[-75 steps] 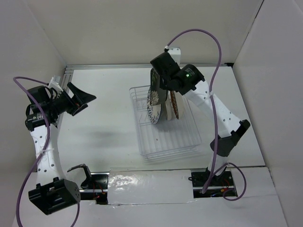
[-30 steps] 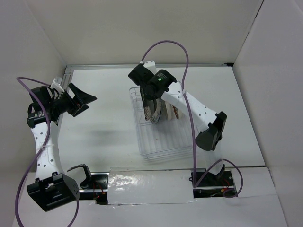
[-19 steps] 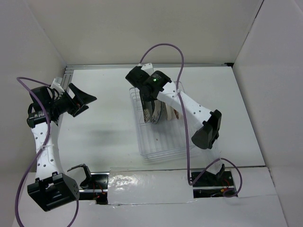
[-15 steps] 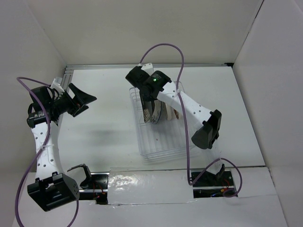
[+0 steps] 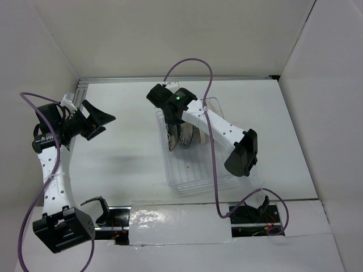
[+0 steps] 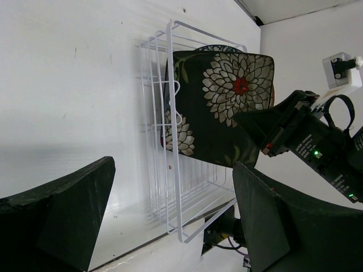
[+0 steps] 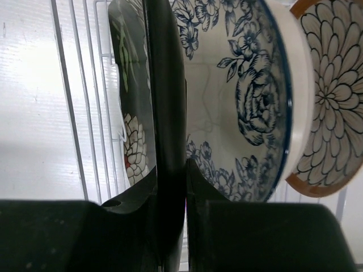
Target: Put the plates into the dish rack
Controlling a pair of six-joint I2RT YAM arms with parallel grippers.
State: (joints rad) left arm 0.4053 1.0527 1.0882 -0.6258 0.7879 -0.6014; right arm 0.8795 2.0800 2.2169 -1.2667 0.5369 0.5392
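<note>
The dark square floral plate [image 6: 227, 107] is being pinched along one edge by the right gripper [image 7: 170, 184], whose fingers [image 7: 127, 198] are being pressed together on either side of the rim. The plate is being held on edge inside the dish rack [image 6: 170, 170], at the rack's left end, with its flowered face turned toward the left arm. Whether its lower edge is being borne by the wires cannot be told.

Just beside it, on its right, the blue-white floral plate [image 7: 238, 113] is being kept upright in the rack. Beyond that, the brown-rimmed plate with white petals [image 7: 329, 113] is being kept upright as well. The three are being shown side by side, all on edge.

The left gripper [image 5: 108, 122] is being held well apart from the rack, above the left side of the table [image 5: 125, 153], with its fingers spread wide and nothing between them.

A small white-printed label [image 6: 309, 141] is being shown on the black body of the right arm. Its letters are too small to be read. A green light [image 5: 177, 97] is being shown on that arm, and a purple cable [image 5: 193, 61] is being looped above it.
</note>
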